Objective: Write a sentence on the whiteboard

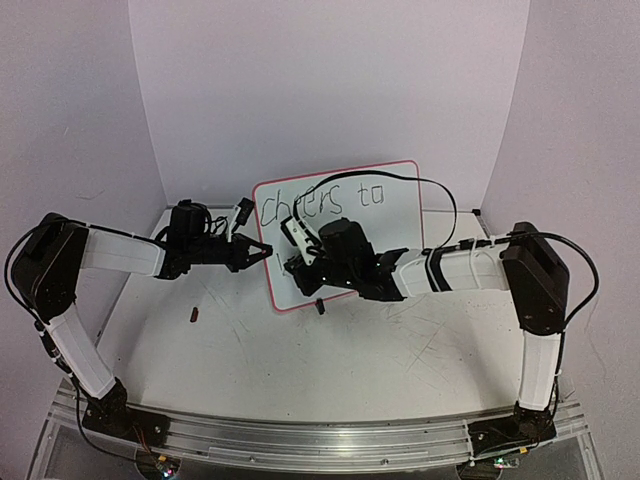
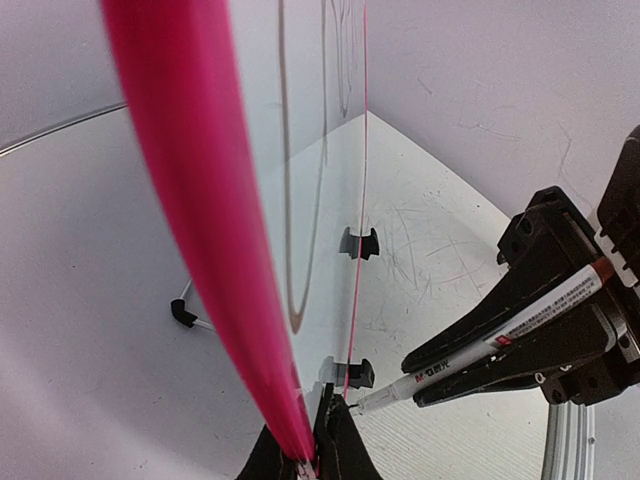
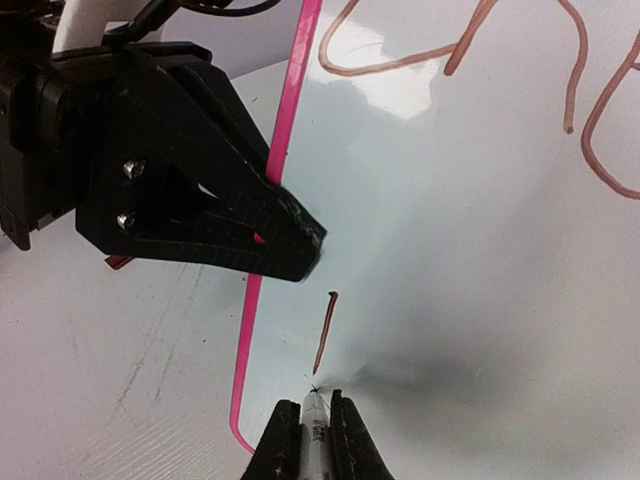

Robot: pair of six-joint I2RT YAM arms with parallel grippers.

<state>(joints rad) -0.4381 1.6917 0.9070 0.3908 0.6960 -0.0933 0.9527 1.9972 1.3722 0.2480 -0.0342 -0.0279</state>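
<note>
The whiteboard (image 1: 395, 225) stands upright at mid table, its pink rim (image 2: 190, 200) close in the left wrist view. The sentence (image 1: 320, 205) reads "cheers to" on the top line. Below it is one short fresh stroke (image 3: 323, 330). My left gripper (image 1: 262, 250) is shut on the board's left edge, with its jaws pinching the rim (image 2: 318, 440). My right gripper (image 3: 315, 420) is shut on a white marker (image 3: 316, 438). The marker's tip touches the board's lower left, just under the stroke. From the left wrist the marker (image 2: 480, 350) slants down to the board.
A small dark red cap-like piece (image 1: 194, 314) lies on the table left of the board. Black clip feet (image 2: 358, 243) hold the board's lower edge, and a wire stand (image 2: 185, 315) is behind it. A black cable (image 1: 440, 195) arcs past the board's right side. Walls close in at the back and sides.
</note>
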